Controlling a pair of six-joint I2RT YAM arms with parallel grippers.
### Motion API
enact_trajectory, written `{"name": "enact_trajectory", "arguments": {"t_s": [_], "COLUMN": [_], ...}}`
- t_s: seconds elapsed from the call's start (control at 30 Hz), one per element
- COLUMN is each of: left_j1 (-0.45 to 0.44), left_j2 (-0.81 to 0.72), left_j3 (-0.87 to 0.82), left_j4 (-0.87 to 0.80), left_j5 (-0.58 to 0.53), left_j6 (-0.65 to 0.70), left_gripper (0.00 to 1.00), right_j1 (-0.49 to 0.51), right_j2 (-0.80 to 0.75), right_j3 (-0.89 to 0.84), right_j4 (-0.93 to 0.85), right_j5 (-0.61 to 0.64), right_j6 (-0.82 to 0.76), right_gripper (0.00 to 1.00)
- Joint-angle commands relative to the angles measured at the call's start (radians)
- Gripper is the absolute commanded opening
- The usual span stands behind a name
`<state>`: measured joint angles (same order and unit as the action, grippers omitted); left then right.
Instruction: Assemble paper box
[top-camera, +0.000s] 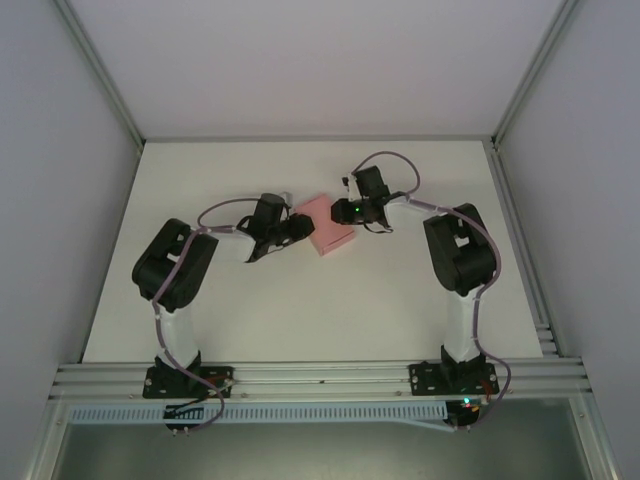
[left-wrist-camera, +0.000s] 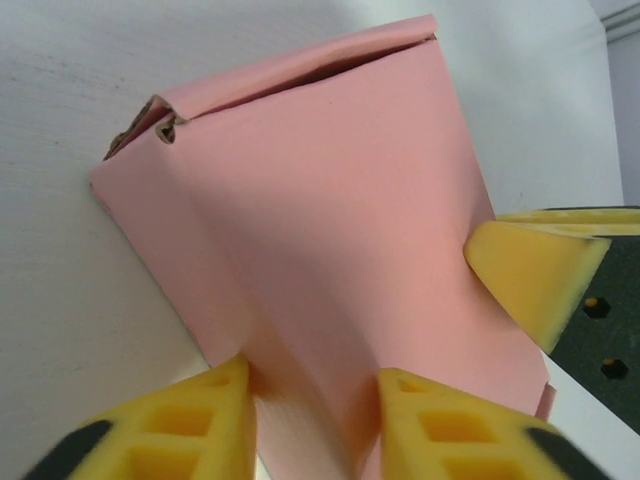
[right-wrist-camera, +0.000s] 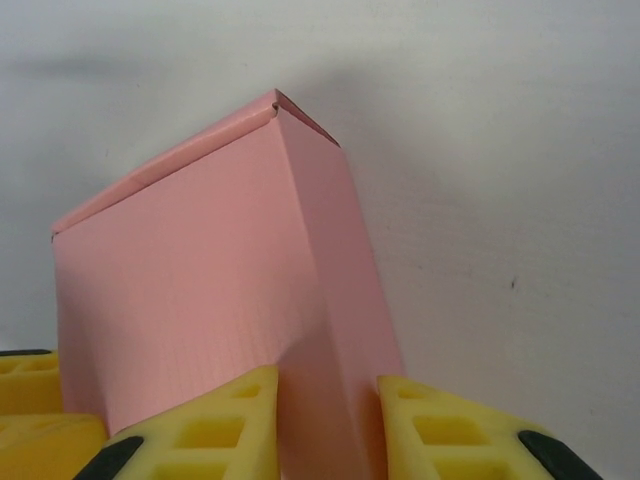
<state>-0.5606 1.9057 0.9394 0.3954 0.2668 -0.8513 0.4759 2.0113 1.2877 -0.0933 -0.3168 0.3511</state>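
Note:
The paper box (top-camera: 331, 229) is a small closed pink box lying on the white table (top-camera: 270, 320) between the two arms. My left gripper (top-camera: 302, 227) meets it from the left and my right gripper (top-camera: 341, 212) from the right. In the left wrist view the box (left-wrist-camera: 330, 190) is dented where my left gripper (left-wrist-camera: 315, 410) is shut on its near corner; a fingertip (left-wrist-camera: 530, 270) of the right gripper presses its right side. In the right wrist view my right gripper (right-wrist-camera: 328, 410) is shut on the box's (right-wrist-camera: 190, 270) corner edge, which buckles slightly.
Grey walls and aluminium frame posts (top-camera: 100, 75) enclose the table on three sides. A metal rail (top-camera: 320, 378) runs along the near edge by the arm bases. Bare white tabletop lies in front of and behind the box.

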Motion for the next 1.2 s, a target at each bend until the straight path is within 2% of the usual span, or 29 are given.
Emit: {"name": "enact_trajectory", "arguments": {"t_s": [0.0, 0.3, 0.37, 0.47, 0.5, 0.53, 0.8, 0.9, 1.17], "left_j1": [-0.067, -0.064, -0.058, -0.054, -0.054, -0.054, -0.055, -0.063, -0.085], "left_j2": [-0.013, -0.094, -0.111, -0.128, -0.133, -0.140, -0.229, -0.253, -0.360], "left_j3": [-0.006, 0.045, 0.054, 0.063, 0.065, 0.064, 0.035, 0.005, -0.134], "left_j4": [-0.071, -0.298, -0.343, -0.395, -0.408, -0.423, -0.513, -0.510, -0.489], "left_j5": [0.106, 0.041, 0.016, 0.009, 0.012, 0.009, -0.006, 0.056, 0.066], "left_j6": [0.074, 0.170, 0.186, 0.208, 0.220, 0.225, 0.255, 0.241, 0.185], "left_gripper": [0.39, 0.55, 0.64, 0.82, 0.97, 1.00, 1.00, 1.00, 1.00], "right_j1": [0.134, 0.127, 0.126, 0.125, 0.125, 0.125, 0.130, 0.134, 0.137], "right_j2": [0.033, 0.002, -0.013, -0.023, -0.025, -0.028, -0.028, -0.031, -0.030], "right_j3": [-0.066, -0.050, -0.052, -0.046, -0.045, -0.043, -0.045, -0.049, -0.067], "right_j4": [-0.271, -0.289, -0.296, -0.303, -0.303, -0.301, -0.292, -0.291, -0.265], "right_j5": [-0.120, -0.030, -0.010, 0.008, 0.010, 0.013, 0.023, 0.035, 0.025], "right_j6": [0.048, 0.085, 0.091, 0.093, 0.096, 0.104, 0.125, 0.132, 0.152], "right_gripper": [0.27, 0.27, 0.29, 0.30, 0.31, 0.31, 0.30, 0.30, 0.29]}}
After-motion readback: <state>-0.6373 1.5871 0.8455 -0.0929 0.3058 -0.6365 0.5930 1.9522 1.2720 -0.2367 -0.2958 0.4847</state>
